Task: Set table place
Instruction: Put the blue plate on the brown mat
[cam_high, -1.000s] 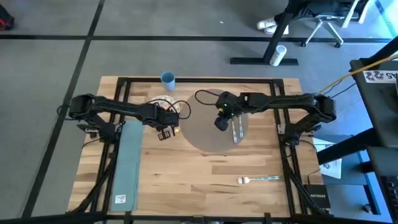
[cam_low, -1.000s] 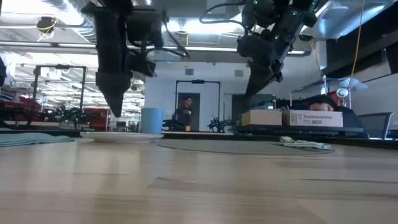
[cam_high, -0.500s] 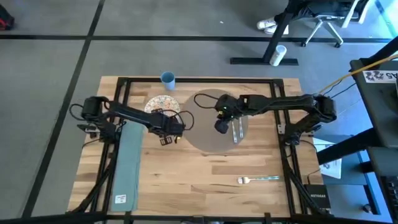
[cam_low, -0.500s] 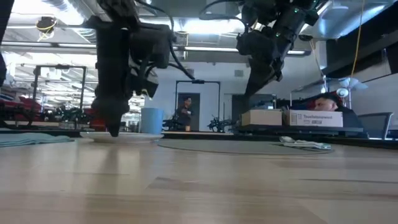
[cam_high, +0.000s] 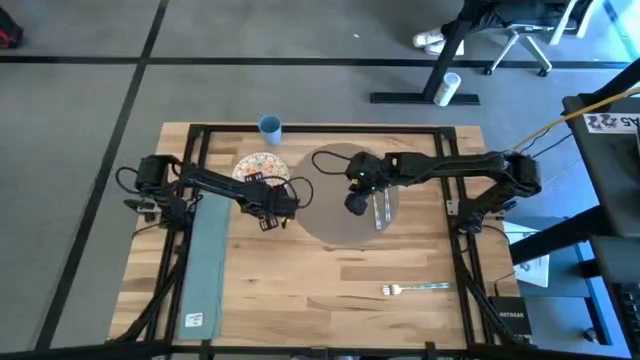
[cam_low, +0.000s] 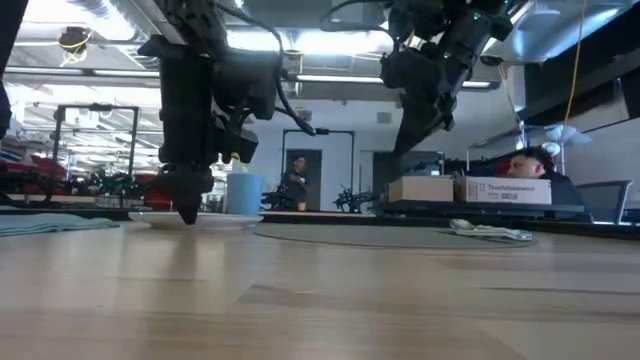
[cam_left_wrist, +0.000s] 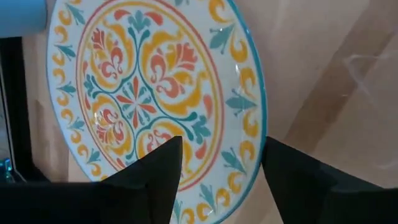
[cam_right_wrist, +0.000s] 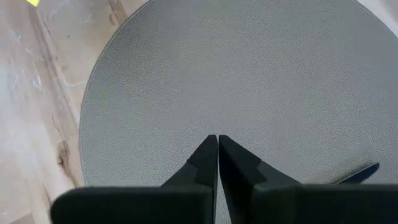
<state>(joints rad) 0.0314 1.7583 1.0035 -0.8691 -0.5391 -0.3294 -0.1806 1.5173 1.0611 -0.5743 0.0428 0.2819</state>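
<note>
The round grey-brown placemat lies flat on the light-wood table, right of centre. A colourful patterned plate rests on the table to its left. My left gripper is open and low at the plate's near edge. The plate's rim runs between its two fingers. My right gripper is shut and hangs above the placemat, clear of it in the low view. My left gripper points down over the near rim of the plate, one finger over the plate's face and one outside it. Its fingertips reach down to plate height. Whether they touch the plate I cannot tell.
Two pieces of cutlery lie on the placemat's right part. A fork lies near the table's front right. A long teal napkin lies along the left side, and a blue cup stands at the far edge.
My left gripper has come down toward the table at the plate's near edge. Its arm has swung aside, so the plate now shows from above. My right gripper has kept still over the placemat.
</note>
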